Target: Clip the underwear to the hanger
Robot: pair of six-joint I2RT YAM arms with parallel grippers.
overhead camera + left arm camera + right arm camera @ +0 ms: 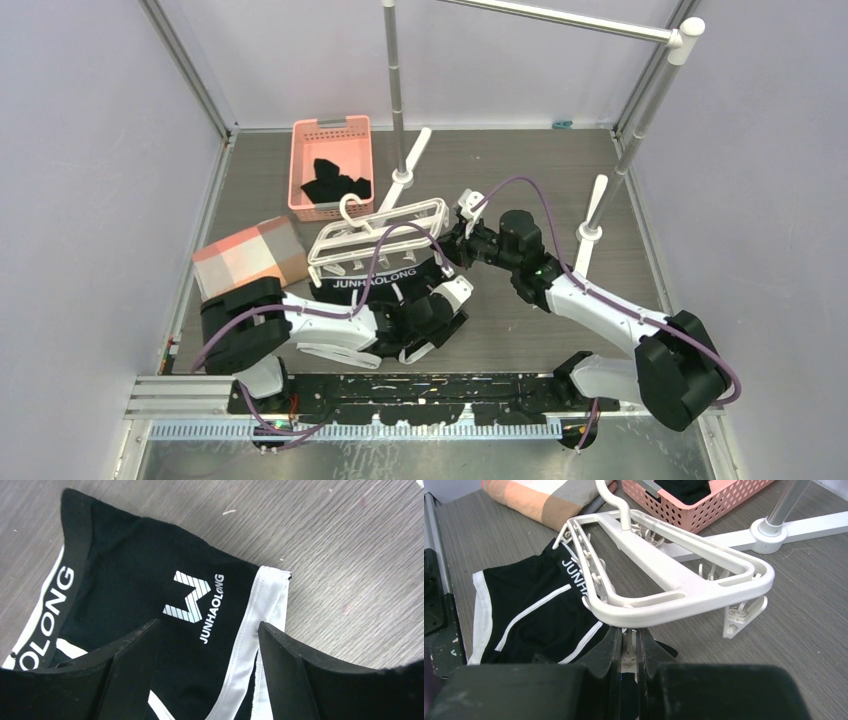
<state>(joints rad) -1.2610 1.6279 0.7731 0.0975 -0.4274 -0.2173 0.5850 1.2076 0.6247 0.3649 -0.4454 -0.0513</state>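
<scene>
Beside hanger (684,587) near rail, seeing underwear (534,615) lying flat, waistband running along rail, legs pointing toward me. Hovering left gripper (209,625) wide over one leg; pinching clip (627,654) with right gripper (628,635).

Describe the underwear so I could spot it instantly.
Find the pink basket at the far side of the table; a white hanger sits just before it. The underwear lies at the hanger's near edge: black like the basket's garment, but alone bearing white JUNHAOLONG lettering and piping.
</scene>
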